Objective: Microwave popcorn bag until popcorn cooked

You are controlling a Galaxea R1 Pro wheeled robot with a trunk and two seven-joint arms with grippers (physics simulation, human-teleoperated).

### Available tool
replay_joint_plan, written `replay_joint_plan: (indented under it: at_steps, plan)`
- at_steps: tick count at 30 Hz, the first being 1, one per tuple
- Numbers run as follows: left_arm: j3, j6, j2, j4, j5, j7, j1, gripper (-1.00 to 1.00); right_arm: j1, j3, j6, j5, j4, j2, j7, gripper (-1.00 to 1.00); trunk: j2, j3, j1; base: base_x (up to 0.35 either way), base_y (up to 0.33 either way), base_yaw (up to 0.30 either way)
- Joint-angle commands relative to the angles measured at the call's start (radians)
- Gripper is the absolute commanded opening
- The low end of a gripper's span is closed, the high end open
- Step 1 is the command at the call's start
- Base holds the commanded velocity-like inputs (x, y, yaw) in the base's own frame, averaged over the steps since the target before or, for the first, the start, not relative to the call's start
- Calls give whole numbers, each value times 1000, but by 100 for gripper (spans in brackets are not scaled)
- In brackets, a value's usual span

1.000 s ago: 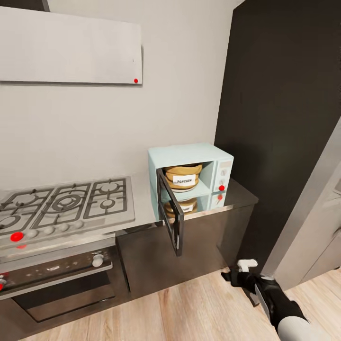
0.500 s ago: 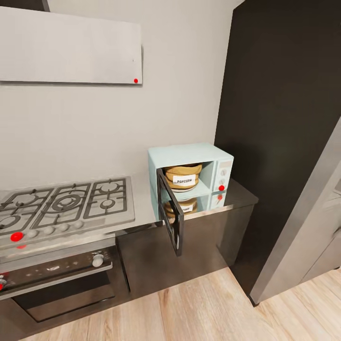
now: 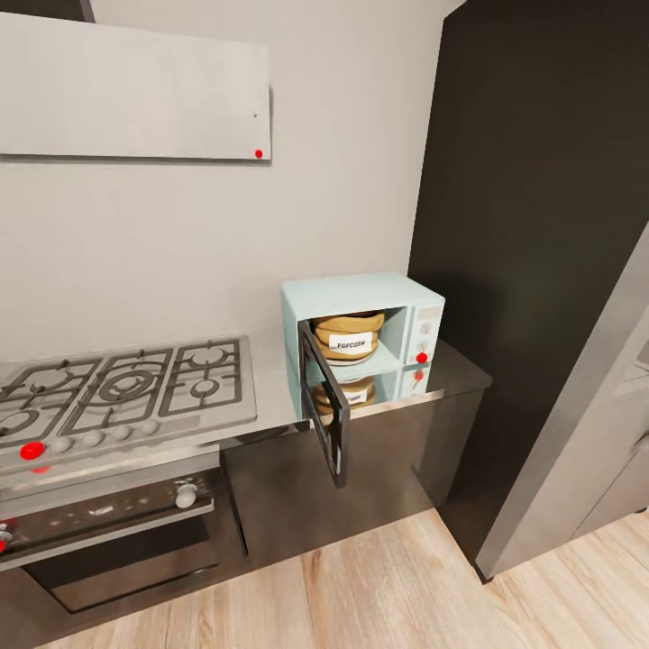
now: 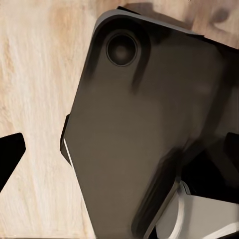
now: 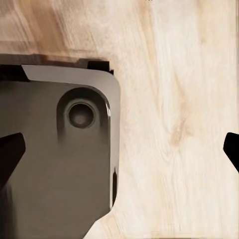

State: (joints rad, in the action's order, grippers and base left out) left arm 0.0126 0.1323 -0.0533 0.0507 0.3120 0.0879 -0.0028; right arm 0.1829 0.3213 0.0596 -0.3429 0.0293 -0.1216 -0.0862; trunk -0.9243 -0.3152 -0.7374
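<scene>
Right tool gone from head view, spread open, popcorn bag (image 3: pixel 348 340) inside open microwave (image 3: pixel 362 338).

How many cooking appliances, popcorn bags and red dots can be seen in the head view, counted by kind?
Cooking appliances: 3 (microwave, gas hob, built-in oven)
Popcorn bag: 1, in the microwave
Red dots: 4
Total: 8

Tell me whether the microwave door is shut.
No. The microwave door hangs swung open toward the room, showing the popcorn bag inside.
</scene>
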Motion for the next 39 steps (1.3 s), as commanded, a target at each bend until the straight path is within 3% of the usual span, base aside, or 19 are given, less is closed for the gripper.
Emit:
replay_joint_plan:
  at_steps: [1, 6, 19, 33, 39]
  plan:
    - [0, 3, 0, 0, 11, 3, 0, 100, 1, 9, 4, -3, 3, -2, -2, 100, -1, -1, 0, 0, 0, 0]
    - [0, 2, 0, 0, 25, 3, 0, 100, 1, 9, 5, 3, 4, -3, 0, 100, -1, -1, 0, 0, 0, 63]
    - [-2, 3, 0, 1, 25, 3, 0, 100, -3, 2, 3, -2, 4, -4, 1, 100, -1, -1, 0, 0, 0, 269]
    - [-2, 3, 0, 0, 24, 3, 0, 100, -2, 0, 11, -4, 3, 3, 46, 100, -1, -1, 0, 0, 0, 225]
    - [-3, 3, -2, 0, 23, 3, 0, 100, -3, -1, 14, -59, 4, 8, 46, 100, -1, -1, 0, 0, 0, 6]
